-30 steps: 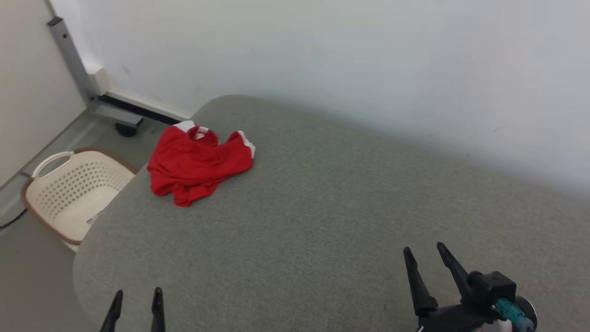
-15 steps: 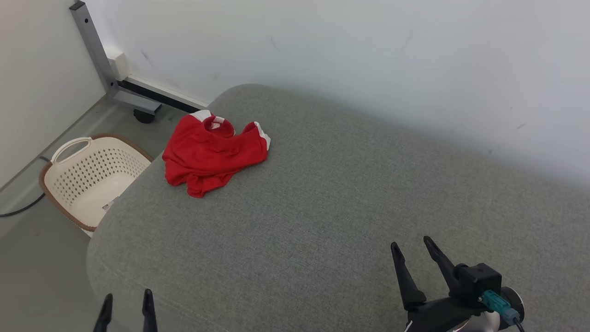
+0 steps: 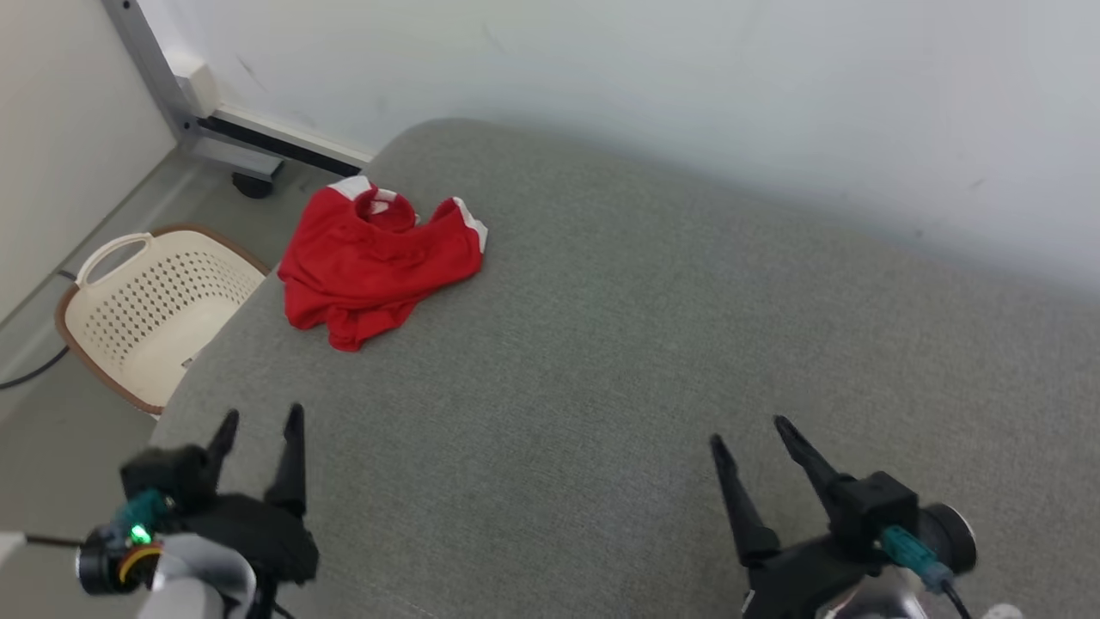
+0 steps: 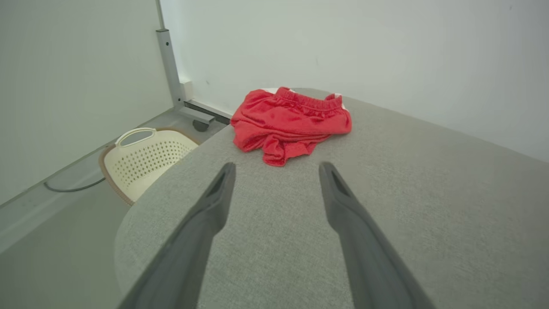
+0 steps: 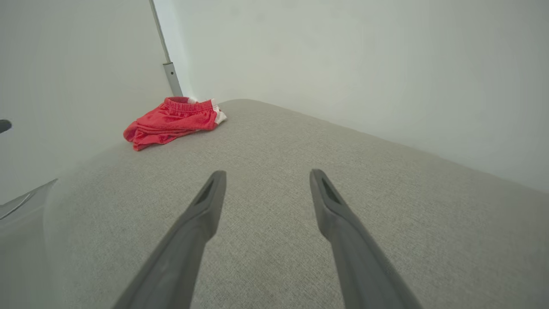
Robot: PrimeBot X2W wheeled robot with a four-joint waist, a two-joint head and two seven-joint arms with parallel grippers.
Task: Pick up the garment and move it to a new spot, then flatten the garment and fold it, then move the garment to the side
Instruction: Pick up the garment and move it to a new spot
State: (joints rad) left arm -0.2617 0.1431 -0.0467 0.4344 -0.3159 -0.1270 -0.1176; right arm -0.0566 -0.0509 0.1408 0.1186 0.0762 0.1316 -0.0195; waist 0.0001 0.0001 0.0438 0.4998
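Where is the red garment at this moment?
In the head view the red garment lies at the far left corner of the grey padded surface, beside the cream basket on the floor.

No text is legible; the small label (image 3: 186,362) in the basket (image 3: 137,301) is unreadable.

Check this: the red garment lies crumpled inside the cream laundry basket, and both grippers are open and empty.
Wrong place. The red garment lies crumpled on the grey padded surface, near its far left corner; the cream laundry basket stands on the floor beside it, as the head view shows. The left gripper and right gripper are indeed open and empty.
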